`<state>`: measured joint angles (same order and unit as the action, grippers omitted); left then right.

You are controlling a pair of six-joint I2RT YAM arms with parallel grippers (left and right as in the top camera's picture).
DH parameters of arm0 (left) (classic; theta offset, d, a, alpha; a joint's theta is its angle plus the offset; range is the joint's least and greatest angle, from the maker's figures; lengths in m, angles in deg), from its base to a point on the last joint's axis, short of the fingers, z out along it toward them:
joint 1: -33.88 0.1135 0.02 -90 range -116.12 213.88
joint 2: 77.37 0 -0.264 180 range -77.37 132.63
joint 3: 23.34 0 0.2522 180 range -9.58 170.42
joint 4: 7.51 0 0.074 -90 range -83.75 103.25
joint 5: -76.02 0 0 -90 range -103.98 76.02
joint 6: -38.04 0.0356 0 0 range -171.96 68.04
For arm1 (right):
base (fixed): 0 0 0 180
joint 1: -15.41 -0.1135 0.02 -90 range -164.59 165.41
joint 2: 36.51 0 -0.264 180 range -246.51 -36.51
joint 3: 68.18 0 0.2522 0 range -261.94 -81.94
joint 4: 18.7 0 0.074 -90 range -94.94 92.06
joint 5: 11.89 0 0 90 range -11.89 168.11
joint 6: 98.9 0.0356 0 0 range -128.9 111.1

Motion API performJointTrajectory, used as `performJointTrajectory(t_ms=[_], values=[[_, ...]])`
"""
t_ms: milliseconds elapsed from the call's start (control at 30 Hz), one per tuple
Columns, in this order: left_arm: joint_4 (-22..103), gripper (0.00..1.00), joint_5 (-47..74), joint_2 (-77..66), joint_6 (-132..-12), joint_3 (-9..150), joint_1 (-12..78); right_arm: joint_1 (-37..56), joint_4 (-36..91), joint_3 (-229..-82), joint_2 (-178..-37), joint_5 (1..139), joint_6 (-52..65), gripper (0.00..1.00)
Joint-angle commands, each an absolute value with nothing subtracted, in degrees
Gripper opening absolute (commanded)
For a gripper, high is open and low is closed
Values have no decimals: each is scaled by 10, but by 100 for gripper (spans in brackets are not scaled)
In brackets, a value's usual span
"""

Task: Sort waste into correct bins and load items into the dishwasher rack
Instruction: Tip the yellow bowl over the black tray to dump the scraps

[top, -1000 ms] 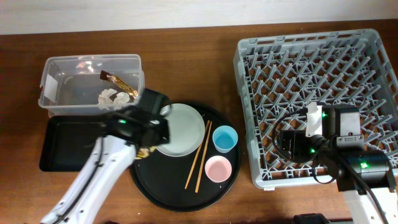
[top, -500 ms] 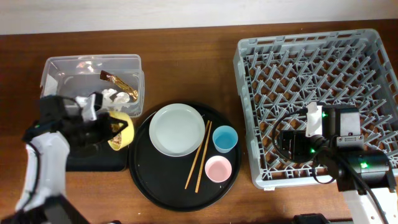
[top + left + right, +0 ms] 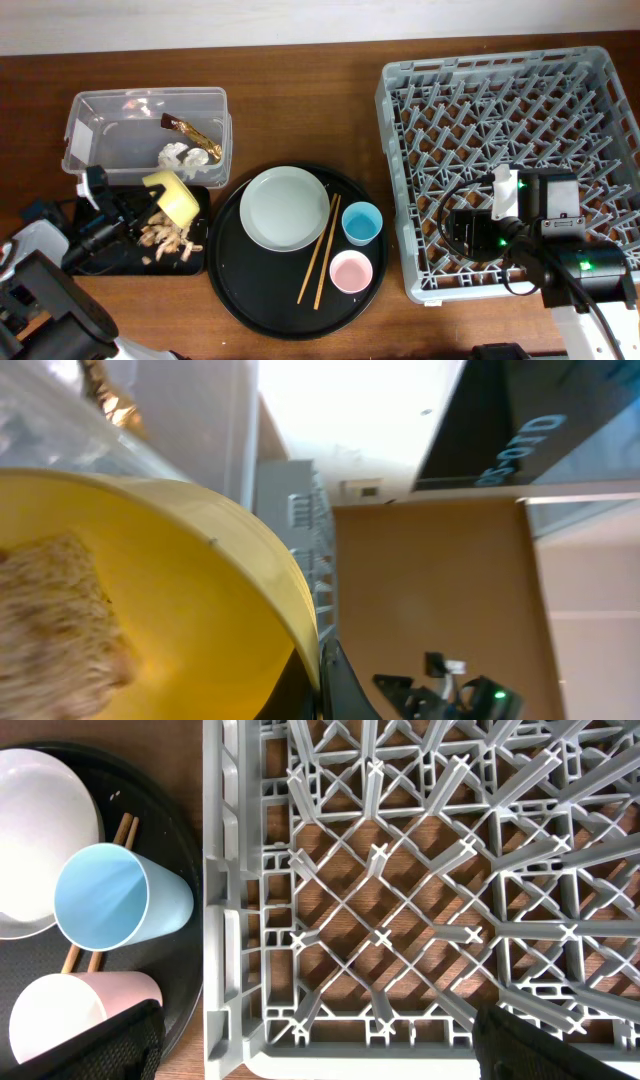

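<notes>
My left gripper (image 3: 150,203) is shut on the rim of the small yellow bowl (image 3: 172,194) and holds it tipped on its side over the shallow black bin (image 3: 92,250). Beige food scraps (image 3: 166,238) lie in that bin. In the left wrist view one scrap (image 3: 50,622) still sits in the bowl (image 3: 190,580). The clear bin (image 3: 100,112) holds a white tissue wad (image 3: 177,153) and the shiny wrapper (image 3: 194,134). My right gripper (image 3: 315,1055) is open and empty above the front left part of the grey dishwasher rack (image 3: 480,90).
The round black tray (image 3: 245,295) carries the grey plate (image 3: 288,208), the chopsticks (image 3: 322,250), the blue cup (image 3: 361,223) and the pink cup (image 3: 351,271). The right wrist view shows the blue cup (image 3: 115,898) and the rack's left wall (image 3: 225,920).
My left arm carried the yellow bowl from the round tray to the black bin and tipped it; scraps now lie in the bin. The right arm has not moved.
</notes>
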<state>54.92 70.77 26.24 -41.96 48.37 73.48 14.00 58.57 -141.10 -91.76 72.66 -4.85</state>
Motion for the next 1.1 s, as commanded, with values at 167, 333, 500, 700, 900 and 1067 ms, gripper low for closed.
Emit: performJointTrajectory(t_ms=[167, 333, 500, 700, 900, 1067], values=[[552, 0, 762, 266, -510, 480, 764, 143, 587, -1422, -916, 724, -48, 99], [553, 0, 762, 266, -514, 480, 764, 143, 588, -1422, -916, 724, -48, 99], [551, 0, 762, 266, -513, 480, 764, 143, 588, -1422, -916, 724, -48, 99], [519, 0, 587, 266, -572, 480, 764, 143, 588, -1422, -916, 724, -48, 99], [541, 0, 762, 226, -459, 483, 716, 143, 588, -1422, -916, 724, -48, 99], [540, 0, 575, 127, -459, 483, 578, 143, 587, -1422, -916, 724, -48, 99]])
